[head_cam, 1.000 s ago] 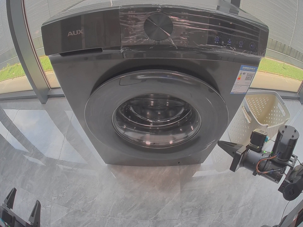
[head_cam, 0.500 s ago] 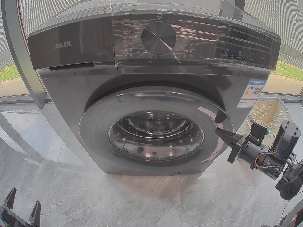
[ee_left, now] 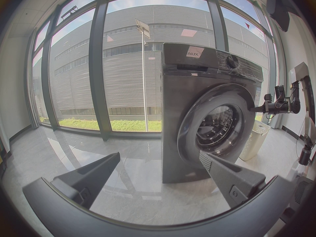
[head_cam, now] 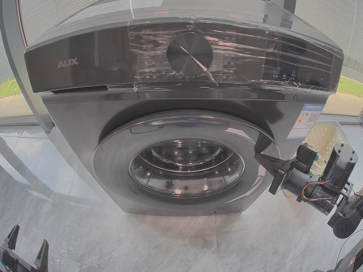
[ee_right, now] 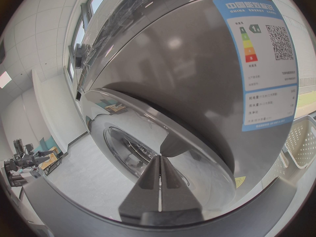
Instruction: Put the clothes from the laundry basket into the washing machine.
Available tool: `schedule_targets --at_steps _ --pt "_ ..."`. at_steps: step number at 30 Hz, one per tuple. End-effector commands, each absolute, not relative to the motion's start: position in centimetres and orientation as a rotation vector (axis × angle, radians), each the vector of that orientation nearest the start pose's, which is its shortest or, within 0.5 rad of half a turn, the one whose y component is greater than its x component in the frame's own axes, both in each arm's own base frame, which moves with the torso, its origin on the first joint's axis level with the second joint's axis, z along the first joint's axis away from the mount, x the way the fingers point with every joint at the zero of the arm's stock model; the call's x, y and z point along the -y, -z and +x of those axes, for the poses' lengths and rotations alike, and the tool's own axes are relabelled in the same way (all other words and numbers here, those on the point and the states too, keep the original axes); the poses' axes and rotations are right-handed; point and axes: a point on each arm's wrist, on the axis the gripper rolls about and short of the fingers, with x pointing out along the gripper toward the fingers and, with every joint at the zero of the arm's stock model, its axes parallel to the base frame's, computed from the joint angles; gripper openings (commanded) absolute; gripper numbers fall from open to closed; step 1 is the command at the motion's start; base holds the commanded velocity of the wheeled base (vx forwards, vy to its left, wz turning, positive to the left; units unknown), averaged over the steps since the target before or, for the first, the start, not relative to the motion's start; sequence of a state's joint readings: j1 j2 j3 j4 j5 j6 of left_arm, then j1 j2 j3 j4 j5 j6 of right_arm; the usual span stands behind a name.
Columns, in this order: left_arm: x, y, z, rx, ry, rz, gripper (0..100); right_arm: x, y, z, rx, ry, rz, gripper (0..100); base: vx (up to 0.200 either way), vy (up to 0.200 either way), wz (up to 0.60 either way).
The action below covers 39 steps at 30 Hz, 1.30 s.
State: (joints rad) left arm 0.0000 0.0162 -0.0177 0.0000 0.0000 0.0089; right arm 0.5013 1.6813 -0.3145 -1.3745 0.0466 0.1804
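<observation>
Washing machine door (head_cam: 185, 163) shut. It looks rigid, glossy and probably slick, so hold at its right rim. Right gripper (head_cam: 260, 156), pressed together, sits at that rim. Left gripper (head_cam: 29, 235) spread, low over floor near-left. Laundry basket (head_cam: 322, 136) on floor right of machine, contents hidden; clothes presumably soft and light.

Glossy grey tiled floor (head_cam: 170, 242) with two things standing on it.
The dark grey washing machine (head_cam: 181, 106) stands on the floor in front of the windows, its round door closed. The white perforated laundry basket (head_cam: 324, 137) sits on the floor just beside the machine's right side.
</observation>
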Motion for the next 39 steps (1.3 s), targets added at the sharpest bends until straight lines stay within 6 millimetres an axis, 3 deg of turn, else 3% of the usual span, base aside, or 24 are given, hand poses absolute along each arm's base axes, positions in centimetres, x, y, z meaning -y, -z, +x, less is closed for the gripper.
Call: schedule_targets --at_steps 1,8,14,16,21,22,34,39 --pt "0.0 -7.6 -2.3 0.003 0.0 0.009 100 -11.7 -14.6 21.5 -0.024 -0.535 0.182 0 0.0 0.0 0.0" --pt "0.0 -7.6 -2.3 0.002 0.0 0.008 100 -11.8 -14.2 21.0 -0.045 -0.548 0.176 0 0.0 0.0 0.0" --pt "0.0 -7.6 -2.3 0.003 0.0 0.0 100 -12.3 -13.2 18.5 -0.103 -0.626 0.161 0 0.0 0.0 0.0" --pt "0.0 -7.6 -2.3 0.003 0.0 0.0 100 -12.1 -12.5 16.3 -0.145 -0.677 0.147 0 0.0 0.0 0.0" --pt "0.0 -7.6 -2.3 0.003 0.0 0.003 100 -11.2 -12.7 15.0 -0.133 -0.68 0.151 0 0.0 0.0 0.0" --pt "0.0 -7.6 -2.3 0.003 0.0 0.003 100 -11.1 -12.7 14.9 -0.135 -0.678 0.15 100 0.0 0.0 0.0" --pt "0.0 -7.6 -2.3 0.003 0.002 0.003 100 -9.6 -12.5 13.1 -0.139 -0.664 0.147 100 0.0 0.0 0.0" --pt "0.0 -7.6 -2.3 0.003 0.002 0.003 100 -8.2 -13.6 12.4 -0.077 -0.616 0.16 100 0.0 0.0 0.0"
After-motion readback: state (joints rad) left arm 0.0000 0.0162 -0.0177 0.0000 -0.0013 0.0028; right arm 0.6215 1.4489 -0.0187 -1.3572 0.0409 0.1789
